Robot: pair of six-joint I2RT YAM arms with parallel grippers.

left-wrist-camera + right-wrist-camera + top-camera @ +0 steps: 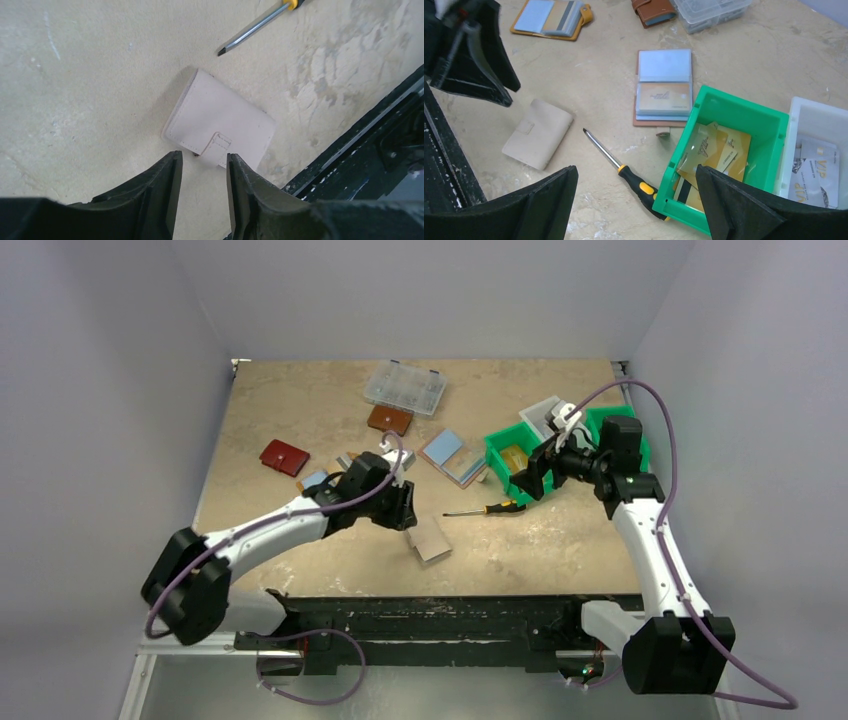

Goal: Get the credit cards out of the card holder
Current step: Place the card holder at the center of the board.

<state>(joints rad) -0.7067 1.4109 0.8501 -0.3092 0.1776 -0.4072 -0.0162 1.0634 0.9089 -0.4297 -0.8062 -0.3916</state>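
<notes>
**A:** The left arm reached in low, and the left end effector (203, 159) hung just above the card holder (220, 122), fingers slightly apart, gripping nothing!

**B:** The card holder lay shut, tab fastened, flat on the tabletop (560, 540) near the black front rail (360, 145).

**A:** The right end effector (636, 175) was spread wide and empty by the green bin (734, 107), which held gold cards (711, 150). The white bin (811, 107) beside it held VIP cards (819, 172).

**B:** A screwdriver (616, 165) lay between holder and bin, with open surface on the holder's other sides.
</notes>
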